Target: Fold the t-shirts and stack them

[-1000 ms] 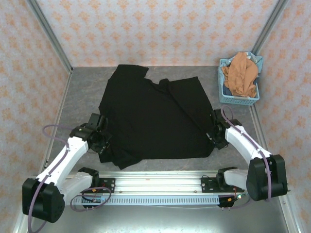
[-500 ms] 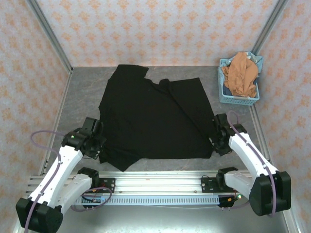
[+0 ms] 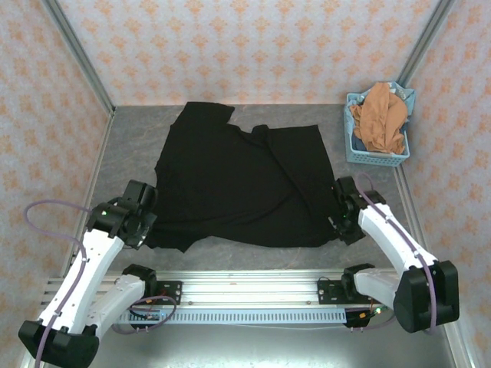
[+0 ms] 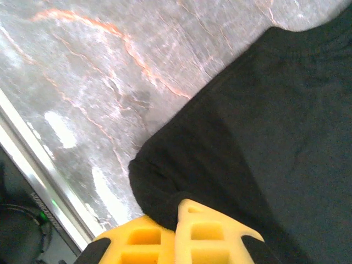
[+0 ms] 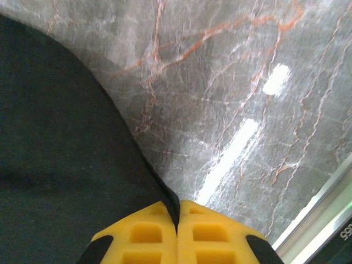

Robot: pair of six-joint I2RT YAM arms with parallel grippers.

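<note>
1. A blue basket (image 3: 374,159) stands at the far right corner of the table (image 3: 130,161), well apart from both grippers.
2. An orange shirt (image 3: 381,115) is heaped in the basket and spills over its rim.
3. A metal rail (image 3: 245,287) is seen along the near edge, and patterned walls close in the other three sides.
4. A black shirt (image 3: 238,188) is spread over the middle of the table, with nothing lying on it.
5. Its near edge runs left to right between the grippers; a lobe of cloth juts out at the far left, and a crease slants from the far middle to the near right.
6. The near left corner is pinched in the closed jaws of the left gripper (image 4: 177,212).
7. The near right corner is clamped in the closed jaws of the right gripper (image 5: 179,206).
</note>
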